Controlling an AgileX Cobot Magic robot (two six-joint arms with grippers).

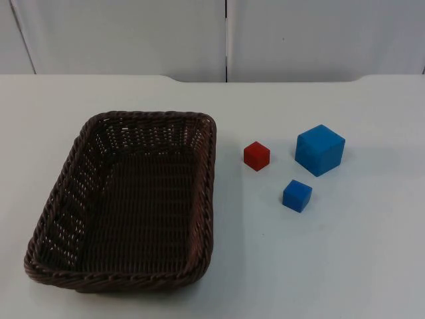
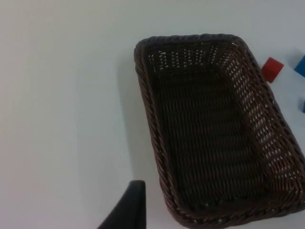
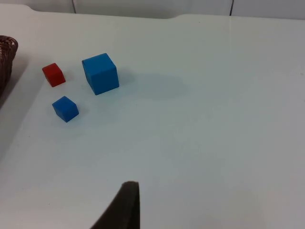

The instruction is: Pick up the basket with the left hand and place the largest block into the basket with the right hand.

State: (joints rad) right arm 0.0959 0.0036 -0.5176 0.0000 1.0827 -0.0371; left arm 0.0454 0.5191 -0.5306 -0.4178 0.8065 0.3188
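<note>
Nothing of the task is showing as done: the brown wicker basket [image 1: 129, 199] is sitting flat on the white table [image 1: 358, 266] with nothing in it, and all three blocks are lying on the table beside it. The large blue cube [image 1: 320, 149], the biggest of the three and so the one to go in, is resting well clear of the basket's right rim; the small red cube [image 1: 256, 155] is lying between it and the basket, and the small blue cube [image 1: 297, 195] is sitting just in front of the pair.

The left gripper is hanging above the table off the basket's outer long side, one black fingertip [image 2: 126, 207] showing near the rim but not touching it. The right gripper is hovering well apart from the blocks, its fingertip [image 3: 121, 205] over bare table. With a single fingertip showing for each, I cannot tell whether either pincer is open or closed; neither seems to be gripping anything.

Both steps are waiting, by my judgement: the left taking the basket's rim and lifting, then the right fetching the large blue cube and dropping it inside
</note>
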